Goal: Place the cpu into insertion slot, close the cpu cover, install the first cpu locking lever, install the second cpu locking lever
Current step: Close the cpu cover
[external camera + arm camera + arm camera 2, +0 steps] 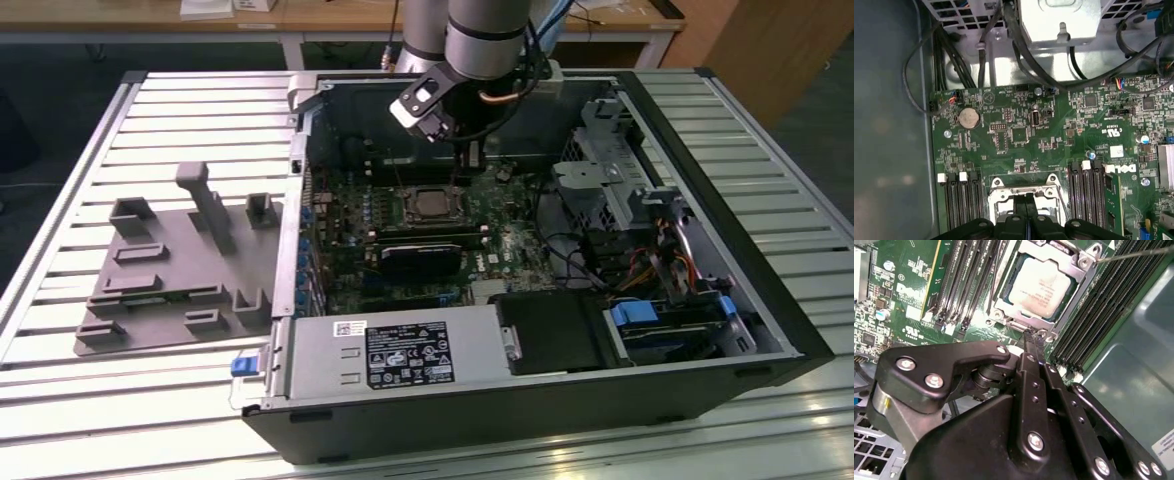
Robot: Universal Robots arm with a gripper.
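Gripper (1032,336): jaws pressed together, nothing visible between them, tips at the near edge of the cpu cover (1080,282). Cover lies flat over the cpu (1040,284), seated in the insertion slot (996,182). Beyond it, a thin lever rod (1134,254) juts outward.

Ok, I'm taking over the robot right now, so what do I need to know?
Pincer: shut, nothing seen in it, tips at the edge of the cpu cover.
Cpu: lying flat in the insertion slot on the motherboard.
Done: cpu placed, cover down over it.
Left, likely: both latching steps. One thin locking lever juts out from the cover's corner over the memory slots and looks unlatched.
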